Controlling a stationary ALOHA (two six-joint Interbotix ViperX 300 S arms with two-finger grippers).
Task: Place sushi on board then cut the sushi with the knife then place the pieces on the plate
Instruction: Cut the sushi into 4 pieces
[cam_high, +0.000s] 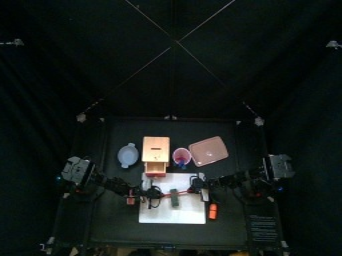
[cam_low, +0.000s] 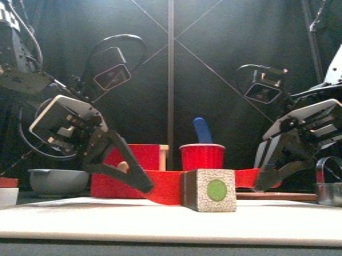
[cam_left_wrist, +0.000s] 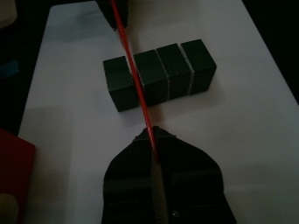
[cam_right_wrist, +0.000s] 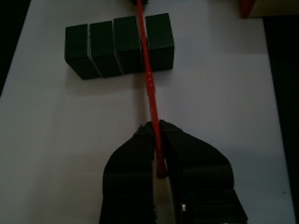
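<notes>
The left claw (cam_left_wrist: 152, 136) is pressed together on one end of a thin red toy knife (cam_left_wrist: 140, 87). The right claw (cam_right_wrist: 152, 131) pinches the other end, so the blade lies level between them. In the front view the two claws sit low at the left and the right of the frame, close above the flat white cutting board (cam_high: 171, 212).

The toy sushi roll of four dark green blocks (cam_low: 211, 190) lies on this board, in the lower middle of the front view, with its pale end face turned to the front. The blade crosses the roll along the seam between one end block and its neighbour. How deep it sits, I cannot tell.

Behind the board, across the middle of the top view, stand from left to right:
- a blue-grey bowl (cam_high: 128, 154)
- a pale wooden box with a red drawer front (cam_high: 156, 152)
- a red cup (cam_low: 203, 157) holding a blue toy knife (cam_low: 202, 128)
- the flat pink tray (cam_high: 209, 151)
</notes>
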